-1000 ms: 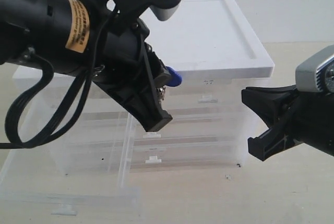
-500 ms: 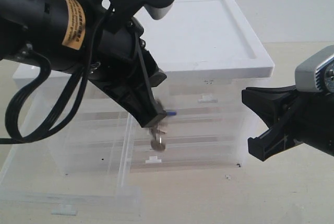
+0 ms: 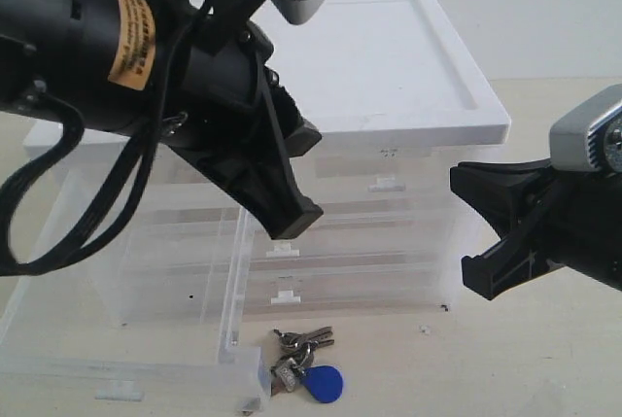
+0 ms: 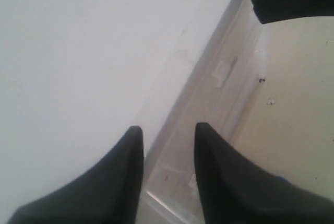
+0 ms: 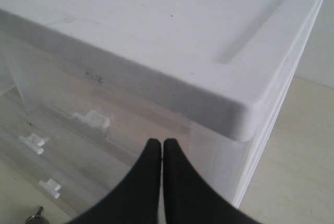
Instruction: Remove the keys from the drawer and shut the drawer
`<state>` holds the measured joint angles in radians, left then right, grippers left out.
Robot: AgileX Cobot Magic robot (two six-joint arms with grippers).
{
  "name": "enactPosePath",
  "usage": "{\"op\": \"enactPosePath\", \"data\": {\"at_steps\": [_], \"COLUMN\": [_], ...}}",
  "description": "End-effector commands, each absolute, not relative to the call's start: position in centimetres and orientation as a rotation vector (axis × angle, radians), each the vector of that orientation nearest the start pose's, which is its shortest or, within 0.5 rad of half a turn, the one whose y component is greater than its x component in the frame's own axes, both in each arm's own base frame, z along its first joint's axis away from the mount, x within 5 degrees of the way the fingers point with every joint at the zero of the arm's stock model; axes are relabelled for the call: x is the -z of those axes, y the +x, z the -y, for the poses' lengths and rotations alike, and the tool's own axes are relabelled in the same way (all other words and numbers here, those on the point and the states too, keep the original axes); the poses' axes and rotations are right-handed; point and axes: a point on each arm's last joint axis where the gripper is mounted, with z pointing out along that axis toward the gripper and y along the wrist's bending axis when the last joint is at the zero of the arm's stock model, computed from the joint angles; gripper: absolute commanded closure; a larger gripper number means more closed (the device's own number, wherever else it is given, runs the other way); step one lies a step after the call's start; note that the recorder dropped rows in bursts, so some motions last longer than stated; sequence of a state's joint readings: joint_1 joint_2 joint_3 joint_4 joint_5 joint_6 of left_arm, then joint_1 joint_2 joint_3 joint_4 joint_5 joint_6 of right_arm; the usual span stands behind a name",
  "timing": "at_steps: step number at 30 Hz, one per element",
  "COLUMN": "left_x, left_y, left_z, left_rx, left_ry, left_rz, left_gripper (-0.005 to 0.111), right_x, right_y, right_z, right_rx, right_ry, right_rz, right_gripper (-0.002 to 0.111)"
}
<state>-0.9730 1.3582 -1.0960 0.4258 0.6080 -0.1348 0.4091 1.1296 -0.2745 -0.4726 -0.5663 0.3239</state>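
Observation:
The keys (image 3: 303,366), silver with a blue oval fob, lie on the table beside the front corner of the drawer (image 3: 126,368). That translucent drawer stands pulled far out at the lower left. My left gripper (image 3: 301,182) hangs open and empty above the drawer's right side, well above the keys. The left wrist view shows its fingertips (image 4: 169,129) spread with nothing between them. My right gripper (image 3: 491,232) hovers at the right, in front of the cabinet, with its fingers (image 5: 162,141) pressed together on nothing. A bit of the keys (image 5: 35,214) shows at the edge of the right wrist view.
The drawer cabinet has a white top (image 3: 389,67) and further translucent drawers with small white tab handles (image 3: 386,185) (image 3: 282,250). Beige table surface (image 3: 505,359) lies in front and to the right of it.
The keys, held at the left gripper a second ago, dropped past its fingers and now lie on the table. The left arm shifted slightly; the right arm stayed still.

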Motion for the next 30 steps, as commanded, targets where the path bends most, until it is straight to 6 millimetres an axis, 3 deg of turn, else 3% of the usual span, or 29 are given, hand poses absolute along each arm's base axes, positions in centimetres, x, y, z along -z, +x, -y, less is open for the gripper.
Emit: {"op": "enactPosePath", "data": {"at_steps": [1,9,12,15,19,30], "left_x": [-35.1,-30.5,-29.9,-28.4,-26.6,-26.9], "left_y": [15.0,5.9,4.5,4.5,6.0,7.6], "left_z": [22.4,18.9,17.5,15.9,14.7,14.5], "left_rx": [0.202,0.379,0.346,0.179,-0.062,-0.192], "left_ry": [1.200,1.505,1.591,1.604,1.470,1.330], "left_rz": [-1.906,-2.026,-2.065,-2.172,-2.189,-2.060], "left_gripper": [0.100,0.102,0.102,0.102,0.102,0.102], "right_x": [-21.6,-21.6,-21.6,-21.6,-21.6,-21.5], "right_y": [17.1,17.1,17.1,17.1,17.1,17.1], "right_z": [-9.9,-9.9,-9.9,-9.9,-9.9,-9.9], "right_rx": [-0.455,-0.453,-0.453,-0.453,-0.453,-0.452], "right_ry": [-0.625,-0.625,-0.625,-0.625,-0.625,-0.624], "right_rz": [-1.720,-1.724,-1.724,-1.724,-1.724,-1.729], "right_gripper": [0.108,0.108,0.108,0.108,0.108,0.108]}}
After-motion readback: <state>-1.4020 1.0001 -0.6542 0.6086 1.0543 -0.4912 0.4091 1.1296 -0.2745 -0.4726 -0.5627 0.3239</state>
